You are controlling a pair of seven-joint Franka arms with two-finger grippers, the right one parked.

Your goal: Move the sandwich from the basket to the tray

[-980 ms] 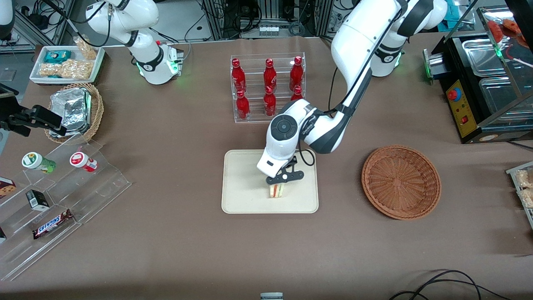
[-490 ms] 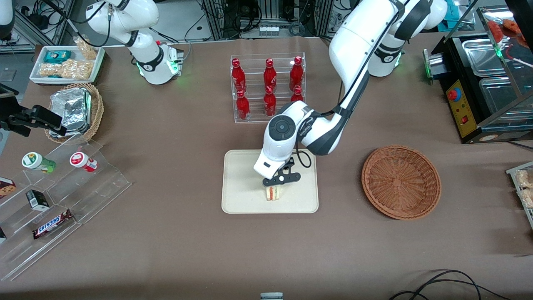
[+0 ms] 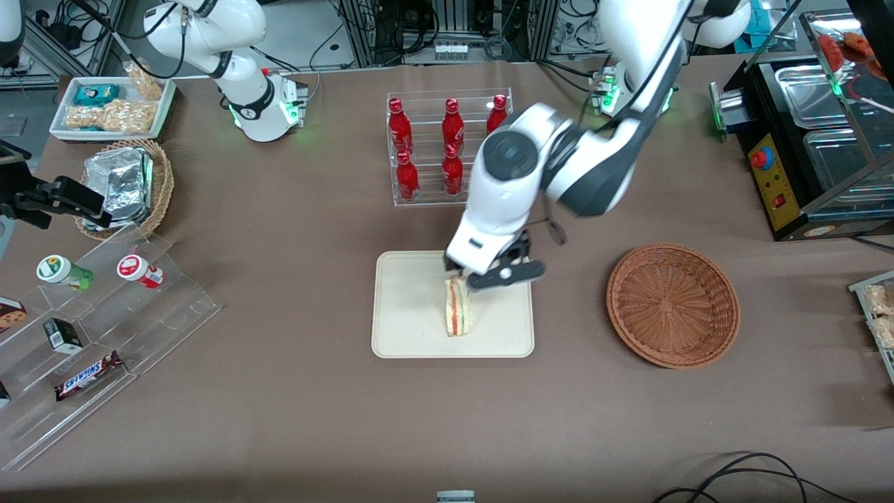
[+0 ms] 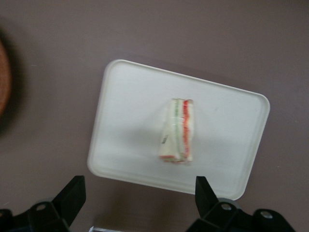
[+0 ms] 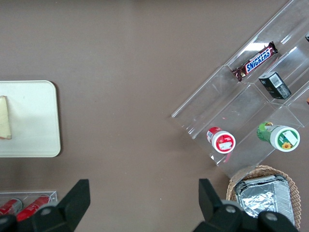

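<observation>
While its fingers stand wide apart and empty, the gripper (image 3: pixel 497 274) hangs above the tray (image 3: pixel 405 335), clear of the sandwich (image 3: pixel 457 314) below it. That clear-wrapped wedge rests on the tray, long axis running near-to-far, red and green layers showing. Well apart, toward the working arm's end, sits the basket (image 3: pixel 672 304), empty.

front: high, faces both arms, whole table | left wrist: straight down over tray (image 4: pixel 120 159) (sandwich (image 4: pixel 178 130) also in front view) | gripper (image 4: pixel 140 200) above tray

Brown table (image 3: pixel 293 391) carries tray (image 3: pixel 405 328), basket (image 3: pixel 672 304), bottle rack (image 3: pixel 419 150).
</observation>
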